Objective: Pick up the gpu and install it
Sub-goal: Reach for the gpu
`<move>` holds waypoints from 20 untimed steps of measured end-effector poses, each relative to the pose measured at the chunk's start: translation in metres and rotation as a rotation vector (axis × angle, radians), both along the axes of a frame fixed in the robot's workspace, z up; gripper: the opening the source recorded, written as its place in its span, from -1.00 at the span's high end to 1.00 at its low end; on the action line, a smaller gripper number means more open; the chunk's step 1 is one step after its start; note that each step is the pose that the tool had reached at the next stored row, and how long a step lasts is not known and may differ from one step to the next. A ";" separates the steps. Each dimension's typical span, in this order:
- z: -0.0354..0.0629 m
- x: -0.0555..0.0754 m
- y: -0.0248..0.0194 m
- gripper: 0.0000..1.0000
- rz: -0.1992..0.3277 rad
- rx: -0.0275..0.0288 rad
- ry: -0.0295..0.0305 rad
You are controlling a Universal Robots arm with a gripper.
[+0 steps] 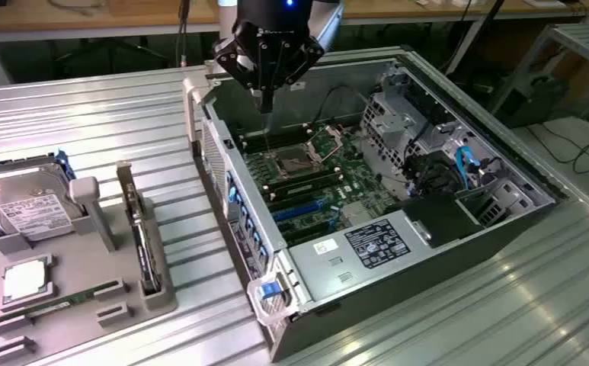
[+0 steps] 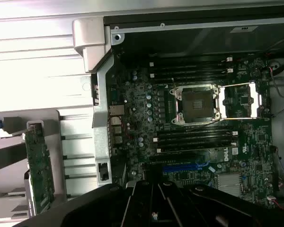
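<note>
Exterior view shows the gripper point(image 1: 266, 105) shut with nothing in it (fingers together) above the open computer case point(image 1: 427, 284); the gpu point(image 1: 142, 244) stands upright in the grey holder point(image 1: 71, 306), far on the exterior view's left.

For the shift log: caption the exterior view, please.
Shut, empty jaws above the open computer case; gpu upright in the grey holder.

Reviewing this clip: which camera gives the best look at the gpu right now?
The wrist view: the gpu turns its green circuit face toward that camera. The exterior view shows the gpu nearly edge-on, a thin dark strip standing upright in the grey holder.
</note>
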State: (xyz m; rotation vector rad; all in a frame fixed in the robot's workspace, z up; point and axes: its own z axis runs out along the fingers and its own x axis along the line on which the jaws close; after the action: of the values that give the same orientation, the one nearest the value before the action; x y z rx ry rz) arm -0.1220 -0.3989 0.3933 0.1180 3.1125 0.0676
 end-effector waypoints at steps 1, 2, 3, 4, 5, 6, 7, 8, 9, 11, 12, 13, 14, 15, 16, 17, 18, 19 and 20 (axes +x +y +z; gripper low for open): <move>0.0000 -0.001 0.0000 0.79 0.000 -0.0001 0.0000; -0.0002 -0.002 0.0000 0.79 0.000 0.0001 -0.0001; -0.0002 -0.003 0.0000 0.79 0.000 0.0001 0.0000; -0.0002 -0.003 0.0000 0.79 0.000 0.0000 0.0000; -0.0002 -0.005 0.0000 0.79 0.000 0.0000 0.0000; -0.0002 -0.006 0.0000 0.79 0.000 -0.0001 0.0000; -0.0002 -0.007 0.0000 0.79 0.000 0.0000 0.0000; -0.0002 -0.008 0.0000 0.79 0.000 0.0000 0.0000; -0.0002 -0.009 0.0000 0.79 0.000 0.0000 0.0000; -0.0003 -0.010 0.0000 0.79 0.000 0.0001 0.0000; -0.0003 -0.011 0.0000 0.79 0.000 0.0001 0.0000; -0.0002 -0.012 0.0000 0.79 0.000 0.0000 0.0000; -0.0003 -0.013 0.0000 0.79 0.000 0.0001 0.0000; -0.0003 -0.013 0.0000 0.79 0.000 0.0001 0.0000; -0.0002 -0.014 0.0000 0.79 0.000 0.0001 0.0000; -0.0002 -0.015 -0.0001 0.79 0.000 0.0001 0.0001; -0.0002 -0.016 -0.0001 0.79 0.000 0.0002 0.0000; -0.0002 -0.017 -0.0001 0.79 0.000 0.0003 0.0000; -0.0002 -0.018 -0.0002 0.79 0.000 0.0004 0.0000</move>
State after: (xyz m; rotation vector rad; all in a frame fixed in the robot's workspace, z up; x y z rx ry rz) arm -0.1400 -0.3991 0.3931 0.1180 3.1125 0.0682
